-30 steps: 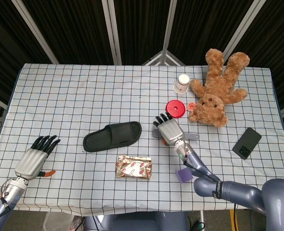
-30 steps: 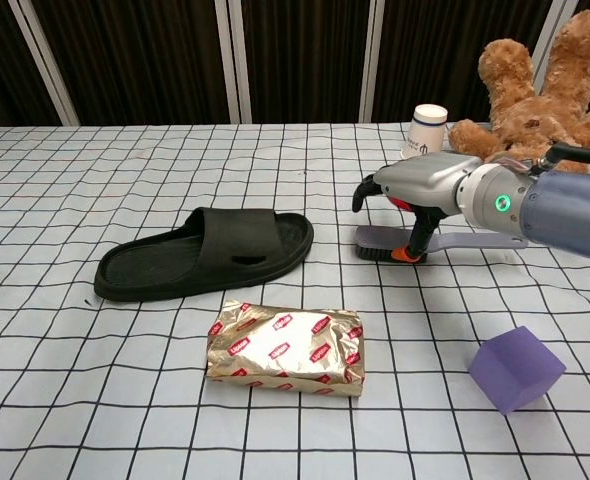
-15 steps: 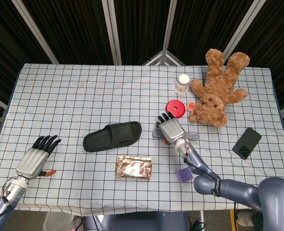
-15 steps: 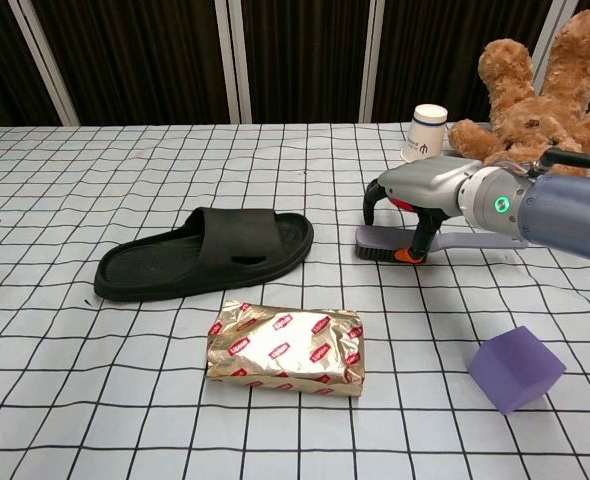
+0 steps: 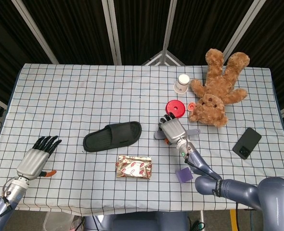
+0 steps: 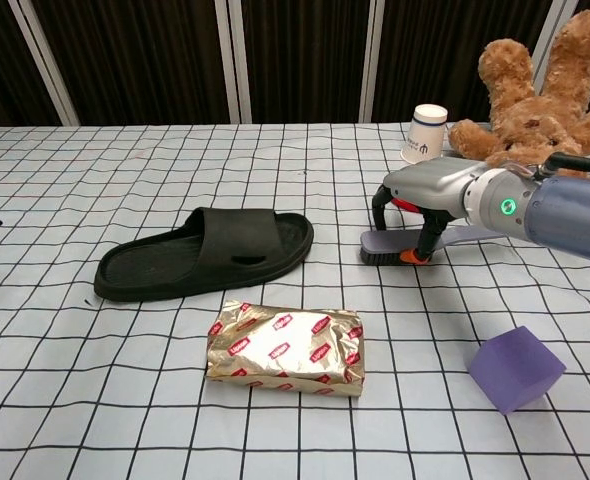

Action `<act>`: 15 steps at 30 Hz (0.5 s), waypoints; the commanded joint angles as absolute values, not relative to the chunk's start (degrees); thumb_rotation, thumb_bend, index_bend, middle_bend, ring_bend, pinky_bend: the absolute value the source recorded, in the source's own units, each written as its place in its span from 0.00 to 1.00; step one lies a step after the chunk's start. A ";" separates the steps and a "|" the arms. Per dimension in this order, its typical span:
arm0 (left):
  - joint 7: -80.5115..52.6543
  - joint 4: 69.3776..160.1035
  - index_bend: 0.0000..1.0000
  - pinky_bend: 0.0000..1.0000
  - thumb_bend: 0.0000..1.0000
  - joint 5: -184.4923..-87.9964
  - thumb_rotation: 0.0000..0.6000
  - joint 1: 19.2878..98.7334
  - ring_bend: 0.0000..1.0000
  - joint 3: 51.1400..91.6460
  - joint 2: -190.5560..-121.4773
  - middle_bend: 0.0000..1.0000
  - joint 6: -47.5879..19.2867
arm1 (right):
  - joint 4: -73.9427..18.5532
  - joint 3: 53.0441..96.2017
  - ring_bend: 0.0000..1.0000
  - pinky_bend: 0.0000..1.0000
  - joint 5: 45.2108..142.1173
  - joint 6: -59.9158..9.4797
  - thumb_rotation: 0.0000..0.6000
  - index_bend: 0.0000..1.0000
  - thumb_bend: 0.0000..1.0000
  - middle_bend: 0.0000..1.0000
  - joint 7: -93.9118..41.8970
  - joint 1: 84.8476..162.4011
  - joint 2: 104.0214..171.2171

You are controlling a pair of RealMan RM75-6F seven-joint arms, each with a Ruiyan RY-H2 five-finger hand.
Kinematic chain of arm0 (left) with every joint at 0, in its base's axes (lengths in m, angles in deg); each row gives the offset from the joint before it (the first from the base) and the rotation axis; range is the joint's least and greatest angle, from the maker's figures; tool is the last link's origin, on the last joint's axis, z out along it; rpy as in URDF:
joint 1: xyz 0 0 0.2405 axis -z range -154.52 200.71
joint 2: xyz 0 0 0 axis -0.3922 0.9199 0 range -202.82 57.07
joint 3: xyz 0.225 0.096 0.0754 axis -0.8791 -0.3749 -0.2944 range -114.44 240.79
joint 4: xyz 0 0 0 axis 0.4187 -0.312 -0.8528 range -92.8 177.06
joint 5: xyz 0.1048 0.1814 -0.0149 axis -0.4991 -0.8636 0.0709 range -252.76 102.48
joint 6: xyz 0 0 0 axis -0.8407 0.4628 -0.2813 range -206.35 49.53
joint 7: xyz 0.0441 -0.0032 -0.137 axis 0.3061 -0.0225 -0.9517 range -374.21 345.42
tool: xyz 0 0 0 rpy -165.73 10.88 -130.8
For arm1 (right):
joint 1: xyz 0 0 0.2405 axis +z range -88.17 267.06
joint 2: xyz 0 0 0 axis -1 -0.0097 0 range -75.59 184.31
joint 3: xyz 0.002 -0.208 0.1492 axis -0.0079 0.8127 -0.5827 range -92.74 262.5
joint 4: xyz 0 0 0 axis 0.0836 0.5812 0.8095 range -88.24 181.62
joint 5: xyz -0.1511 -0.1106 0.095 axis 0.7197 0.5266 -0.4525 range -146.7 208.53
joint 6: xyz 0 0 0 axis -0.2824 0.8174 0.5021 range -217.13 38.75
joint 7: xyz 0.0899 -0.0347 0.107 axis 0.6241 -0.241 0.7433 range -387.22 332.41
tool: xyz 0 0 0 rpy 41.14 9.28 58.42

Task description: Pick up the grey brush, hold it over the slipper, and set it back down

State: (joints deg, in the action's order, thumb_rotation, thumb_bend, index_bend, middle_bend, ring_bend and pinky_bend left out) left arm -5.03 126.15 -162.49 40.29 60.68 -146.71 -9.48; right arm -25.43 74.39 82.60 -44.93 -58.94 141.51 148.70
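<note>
My right hand (image 6: pixel 427 192) arches over the grey brush (image 6: pixel 400 243), fingers curled down around its slim plastic body; whether they truly grip it I cannot tell. The brush lies on the checked cloth, bristles down, well right of the black rubber slipper (image 6: pixel 207 252). My left hand (image 5: pixel 34 158) hovers above the table, fingers spread, holding nothing.

Black rubber slipper (image 5: pixel 112 136): frame centre, on the table.
Grey plastic brush (image 6: pixel 415 243): right of slipper.
Gold foil packet (image 5: pixel 133 167): below slipper.
Brown plush teddy bear (image 5: pixel 218 89): upper right.
</note>
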 commanded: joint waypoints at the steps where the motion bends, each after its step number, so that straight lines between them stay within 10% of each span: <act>1: -4.97 126.14 0.00 0.03 0.07 -162.47 0.89 40.28 0.00 60.68 -146.72 0.00 -9.44 | -25.21 74.53 0.15 0.11 82.57 -44.93 1.00 0.48 0.36 0.26 -58.65 141.56 148.76; 15: -4.68 126.15 0.00 0.03 0.10 -163.06 0.89 40.66 0.00 60.10 -147.00 0.00 -10.07 | -24.26 74.67 0.46 0.51 87.80 -44.24 1.00 0.76 0.38 0.57 -51.57 140.61 148.97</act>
State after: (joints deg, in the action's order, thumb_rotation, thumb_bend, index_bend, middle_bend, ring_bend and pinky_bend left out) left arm -4.69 126.12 -163.00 40.65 60.15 -147.00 -10.10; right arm -24.60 74.55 86.80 -44.24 -52.73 140.90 148.85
